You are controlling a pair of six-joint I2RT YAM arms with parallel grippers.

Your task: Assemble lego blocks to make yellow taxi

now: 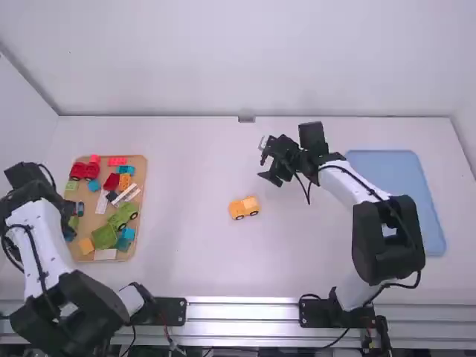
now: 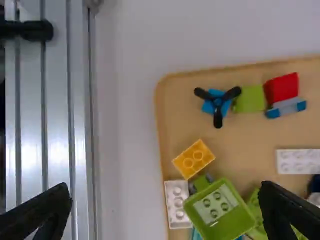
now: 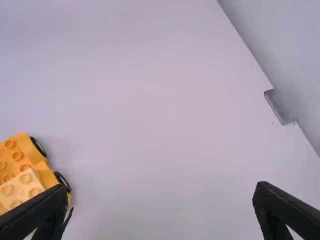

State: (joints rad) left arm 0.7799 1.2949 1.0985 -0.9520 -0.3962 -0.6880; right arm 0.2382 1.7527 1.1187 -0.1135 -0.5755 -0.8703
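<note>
In the high view, my left gripper (image 1: 76, 210) is over the left part of the wooden tray (image 1: 152, 190). Its fingers stand wide apart in the left wrist view, where the left gripper (image 2: 167, 196) holds nothing. A loose yellow brick (image 2: 194, 159) lies in the tray beside a white brick (image 2: 177, 202). On the mid-table sits a yellow car (image 1: 244, 207) with dark wheels. Beyond it and to its right, my right gripper (image 1: 263, 161) is open. From the right wrist, the right gripper (image 3: 161, 194) frames bare table, and the yellow car (image 3: 22, 162), topped by a paler yellow brick, is partly behind one finger.
The tray also holds a green block (image 1: 104, 236), red pieces (image 1: 85, 170), a small propeller piece (image 2: 218, 102) and other bricks. A blue tray (image 1: 398, 193) lies at the right, partly behind the right arm. The back wall (image 1: 245, 67) bounds the table.
</note>
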